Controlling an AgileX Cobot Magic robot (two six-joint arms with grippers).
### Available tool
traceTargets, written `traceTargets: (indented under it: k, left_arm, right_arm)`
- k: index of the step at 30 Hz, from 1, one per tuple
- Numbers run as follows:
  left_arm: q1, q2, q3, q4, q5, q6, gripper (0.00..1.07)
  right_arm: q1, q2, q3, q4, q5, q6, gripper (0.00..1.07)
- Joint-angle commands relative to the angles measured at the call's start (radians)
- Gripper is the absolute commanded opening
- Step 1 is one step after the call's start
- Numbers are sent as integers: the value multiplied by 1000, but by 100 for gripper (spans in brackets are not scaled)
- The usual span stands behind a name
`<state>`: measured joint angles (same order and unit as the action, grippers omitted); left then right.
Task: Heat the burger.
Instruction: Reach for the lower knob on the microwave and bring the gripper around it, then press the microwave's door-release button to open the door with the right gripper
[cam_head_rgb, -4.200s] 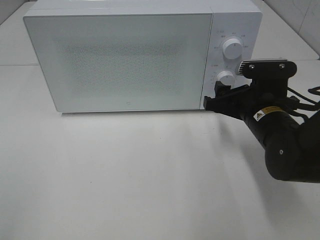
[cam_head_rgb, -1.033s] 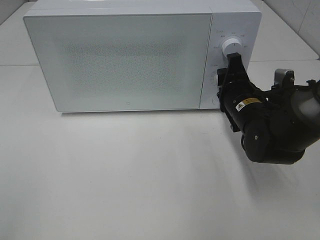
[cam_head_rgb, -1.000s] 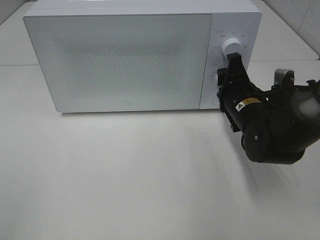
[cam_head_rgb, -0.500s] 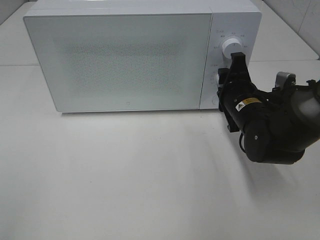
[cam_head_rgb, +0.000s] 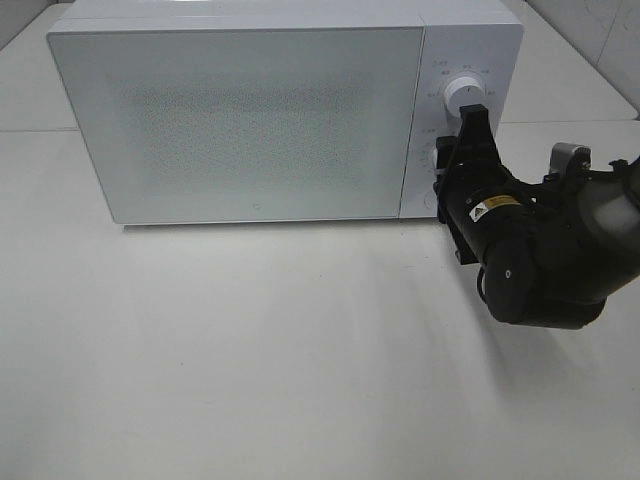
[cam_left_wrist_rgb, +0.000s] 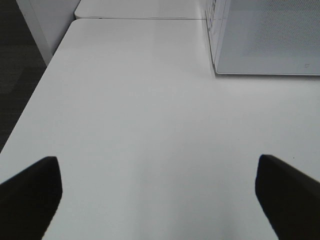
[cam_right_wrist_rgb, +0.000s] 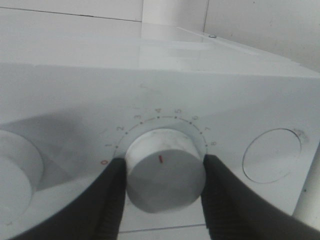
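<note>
Place: a white table (cam_head_rgb: 250, 350) with a white microwave (cam_head_rgb: 240, 120) standing on its far part, as the high view shows it.
Door: the door (cam_head_rgb: 235, 125) of the microwave is shut. Its window is milky with fine dots, and nothing inside shows through it.
Burger: it shows in no view, so I cannot tell where it is.
Panel: it is to the right of the door and carries an upper dial (cam_head_rgb: 463, 93) and, under it, a lower dial (cam_right_wrist_rgb: 165, 170).
Right gripper: the right gripper (cam_head_rgb: 455, 155) is at the panel, turned so that one finger stands above the lower dial and the other below it. In the high view it hides this dial.
Right jaws: in the right wrist view two black fingers (cam_right_wrist_rgb: 112, 200) press on opposite sides of the lower dial, so the jaws are clamped on it.
Dial marks: the numbers 0 to 8 run in an arc around the lower dial. A short red line is on its face, on the side toward 3 and 4.
Circle: a round circle (cam_right_wrist_rgb: 271, 156) is set in the panel beside the lower dial, apart from the fingers.
Right arm: the black arm (cam_head_rgb: 540, 260) comes in from the right edge, above the table.
Left gripper: the left gripper (cam_left_wrist_rgb: 159, 200) does not show in the high view. Its wrist view shows two dark fingertips (cam_left_wrist_rgb: 30, 195) with bare table between them.
Left jaws: they are wide apart and hold nothing.
Left surroundings: a corner of the microwave is well apart from the fingertips, and a dark floor (cam_left_wrist_rgb: 15, 75) is beyond the table edge.
</note>
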<state>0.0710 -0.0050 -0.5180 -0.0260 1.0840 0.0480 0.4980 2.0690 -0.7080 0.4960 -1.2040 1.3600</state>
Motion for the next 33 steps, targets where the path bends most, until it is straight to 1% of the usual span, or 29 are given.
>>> traceTargets:
  k: [1, 2, 3, 4, 5, 7, 8, 9, 12, 16, 17, 22, 23, 25, 27, 28, 29, 30, 32, 33]
  left_arm:
    - [5, -14, 0, -4, -13, 1, 98]
    - [5, -14, 0, -4, -13, 1, 98]
    - [5, -14, 0, -4, -13, 1, 98]
    - [5, -14, 0, -4, -13, 1, 98]
    - [5, -14, 0, -4, -13, 1, 98]
    - [5, -14, 0, -4, -13, 1, 98]
    - [5, -14, 0, -4, -13, 1, 98]
    - [5, -14, 0, -4, -13, 1, 98]
    - [5, -14, 0, -4, -13, 1, 98]
    - [5, -14, 0, -4, -13, 1, 98]
    - [5, -14, 0, -4, -13, 1, 98]
    - [5, -14, 0, -4, -13, 1, 98]
    - [5, -14, 0, -4, -13, 1, 98]
    - [5, -14, 0, -4, -13, 1, 98]
    - [5, -14, 0, -4, -13, 1, 98]
    - [5, -14, 0, -4, -13, 1, 98]
    - [5, -14, 0, -4, -13, 1, 98]
    - [5, -14, 0, -4, -13, 1, 98]
    - [5, -14, 0, -4, -13, 1, 98]
    - [5, -14, 0, -4, -13, 1, 98]
  right_arm:
    - [-18, -10, -57, 16, -216, -17, 43]
    - [-18, -10, -57, 28, -217, -19, 46]
    - [-18, -10, -57, 28, -217, -19, 46]
    - [-18, -10, -57, 37, -219, -26, 51]
    - [-18, -10, -57, 37, -219, -26, 51]
    - [-18, -10, -57, 34, -220, -46, 58]
    - [-18, -10, -57, 34, -220, -46, 58]
    - [-18, -10, -57, 30, -219, -62, 62]
    - [-17, -10, -57, 26, -220, -70, 66]
    - [-15, -10, -54, -2, -220, -81, 68]
    - [-13, -21, -41, -17, -218, -99, 68]
    - [-3, -46, 0, -16, -214, -133, 68]
    - [-3, -63, 23, -39, -188, -137, 68]
    - [-3, -72, 35, -45, -174, -141, 68]
    - [-3, -103, 73, -59, -129, -167, 68]
    - [-3, -103, 73, -59, -129, -167, 68]
    - [-3, -125, 103, -61, -110, -192, 68]
    - [-3, -125, 103, -61, -110, -192, 68]
    - [-3, -164, 156, -83, -90, -247, 68]
    - [-3, -164, 156, -83, -90, -247, 68]
